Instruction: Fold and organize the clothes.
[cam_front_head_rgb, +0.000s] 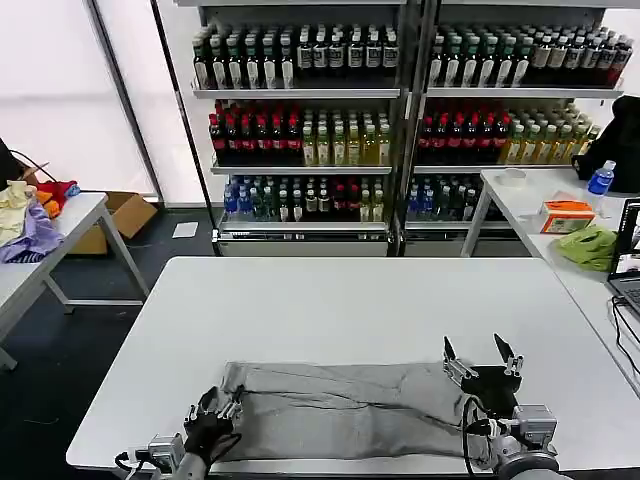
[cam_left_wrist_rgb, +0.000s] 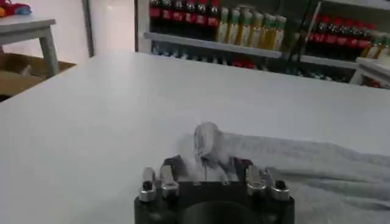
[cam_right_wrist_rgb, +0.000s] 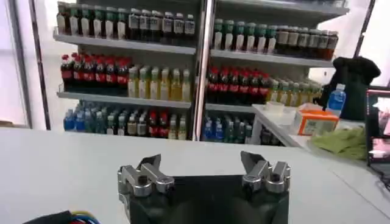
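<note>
Surface: white table (cam_front_head_rgb: 360, 300), shelves of bottled drinks (cam_front_head_rgb: 300, 140) behind it; no label is readable.
Shirt: light grey shirt (cam_front_head_rgb: 340, 410) lies flattened along the table's near edge, between the two grippers.
Left gripper: left gripper (cam_front_head_rgb: 212, 410) sits at the shirt's left end; the left wrist view shows its fingers (cam_left_wrist_rgb: 173, 167) closed on a bunched fold of the cloth (cam_left_wrist_rgb: 207, 143).
Right gripper: right gripper (cam_front_head_rgb: 482, 358) is raised above the shirt's right end, fingers (cam_right_wrist_rgb: 149, 163) spread wide, holding nothing.
Side tables: lime-green cloth (cam_front_head_rgb: 588, 245) on the right; coloured garments (cam_front_head_rgb: 30, 215) on the left.
</note>
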